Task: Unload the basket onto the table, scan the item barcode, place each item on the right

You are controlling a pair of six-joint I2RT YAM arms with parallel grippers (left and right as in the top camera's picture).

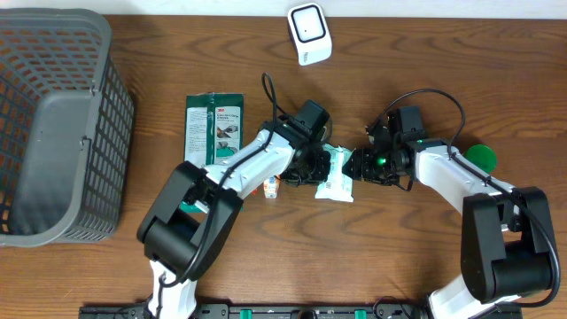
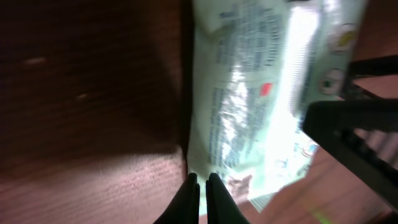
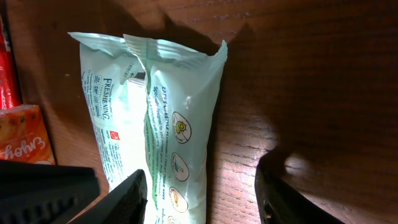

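Here, from overhead, a grey mesh basket (image 1: 53,124) occupies the far left of the wooden tabletop (image 1: 177,53). To its right a dark green packet (image 1: 214,124) lies flat, its lower corner overlapped in this view by the left arm (image 1: 239,164), which reaches rightward toward the centre. A small orange carton (image 1: 272,187) lies just below that arm's wrist. The white scanner (image 1: 309,34) stands at the top edge, well apart from everything else.

The left fingers (image 2: 193,193) are closed, tip against tip, at the near edge of the pouch (image 1: 337,177). Whether they pinch its film cannot be told, as the left wrist view is blurred.

The pouch is pale green, with printed text and a column of round icons. It lies flat on the tabletop at centre, between the two wrists and just right of the carton.

The right fingers (image 3: 130,196) stand apart and grip nothing. In the right wrist view one shows in front of the pouch and the other in front of bare wood beside it, so the pouch's long edge lies between them. The right arm (image 1: 452,173) runs off to the lower right, and a green round object (image 1: 483,157) shows partly behind it.
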